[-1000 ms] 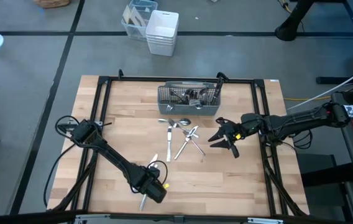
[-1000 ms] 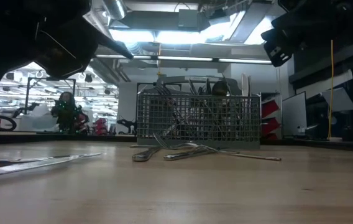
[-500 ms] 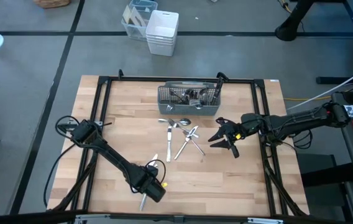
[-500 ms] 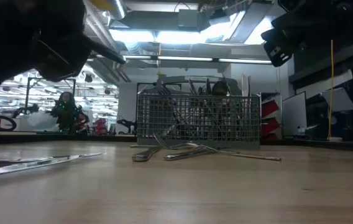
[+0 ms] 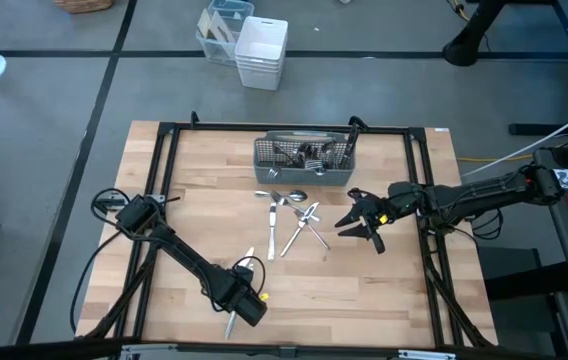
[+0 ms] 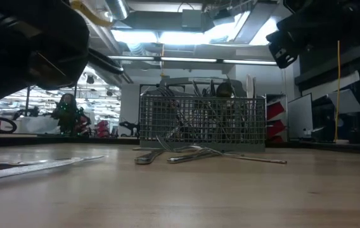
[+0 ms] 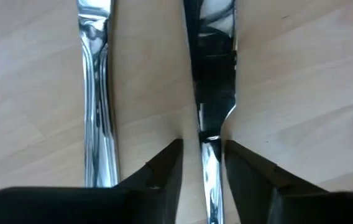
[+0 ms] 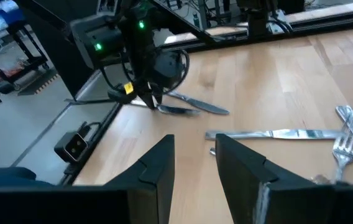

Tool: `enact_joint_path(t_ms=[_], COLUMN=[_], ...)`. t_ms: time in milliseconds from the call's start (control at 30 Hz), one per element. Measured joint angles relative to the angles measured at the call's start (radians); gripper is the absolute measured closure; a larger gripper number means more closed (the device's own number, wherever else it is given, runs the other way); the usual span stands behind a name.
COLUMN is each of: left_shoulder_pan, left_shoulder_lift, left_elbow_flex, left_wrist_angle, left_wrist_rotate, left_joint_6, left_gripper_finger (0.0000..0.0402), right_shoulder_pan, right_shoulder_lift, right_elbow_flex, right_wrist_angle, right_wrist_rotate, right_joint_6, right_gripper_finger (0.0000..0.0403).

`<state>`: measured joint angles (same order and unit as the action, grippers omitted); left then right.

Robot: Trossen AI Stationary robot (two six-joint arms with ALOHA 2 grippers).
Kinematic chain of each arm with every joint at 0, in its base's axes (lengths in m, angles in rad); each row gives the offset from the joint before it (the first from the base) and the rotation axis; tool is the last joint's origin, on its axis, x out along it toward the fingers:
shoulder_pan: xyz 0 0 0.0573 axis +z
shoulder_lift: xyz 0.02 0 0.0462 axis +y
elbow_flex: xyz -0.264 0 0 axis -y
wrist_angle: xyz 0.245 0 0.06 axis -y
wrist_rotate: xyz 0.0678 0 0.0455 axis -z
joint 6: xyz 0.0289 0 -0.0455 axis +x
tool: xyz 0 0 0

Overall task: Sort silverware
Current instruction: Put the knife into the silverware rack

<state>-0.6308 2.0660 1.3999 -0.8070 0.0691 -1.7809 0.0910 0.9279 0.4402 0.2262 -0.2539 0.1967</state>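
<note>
A knife (image 7: pixel 210 93) is straddled by the left gripper (image 7: pixel 202 165) near the front edge of the table (image 5: pixel 384 290), with one finger on each side of the handle and a narrow gap left on both sides, so the knife is not yet seen to be pinched. A second piece of silverware (image 7: pixel 96 93) lies just beside it, flat on the wood. The step in hand is judged to be the pick-up of this knife. The next move calls for the fingers to be brought together squarely on the thin handle, without the neighbouring piece being caught, before anything is lifted toward the mesh caddy (image 5: pixel 304 160) at the back of the table. More forks and spoons (image 5: pixel 294 215) are scattered in front of the caddy, and some pieces are already stood inside it. The right gripper (image 5: pixel 361 228) is held near that scatter with its fingers parted and nothing between them.
</note>
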Motion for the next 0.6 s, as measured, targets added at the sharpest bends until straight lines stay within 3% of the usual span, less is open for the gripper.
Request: enact_joint_path(t_ms=[300, 600], left_shoulder_pan=[0.000, 0.023], left_shoulder_lift=[0.001, -0.002], left_elbow_flex=[-0.002, -0.003], left_wrist_angle=[-0.003, 0.003], left_wrist_rotate=[0.000, 0.004], left_joint_6=[0.024, 0.070], left_gripper_finger=[0.0378, 0.0369], right_shoulder_pan=[0.000, 0.000], right_shoulder_lift=[0.000, 0.000], right_elbow_flex=[0.000, 0.000], right_wrist_angle=[-0.261, -0.360], right_wrist_rotate=[0.114, 0.120], right_joint_6=[-0.027, -0.027], right_gripper_finger=[0.0285, 0.0285])
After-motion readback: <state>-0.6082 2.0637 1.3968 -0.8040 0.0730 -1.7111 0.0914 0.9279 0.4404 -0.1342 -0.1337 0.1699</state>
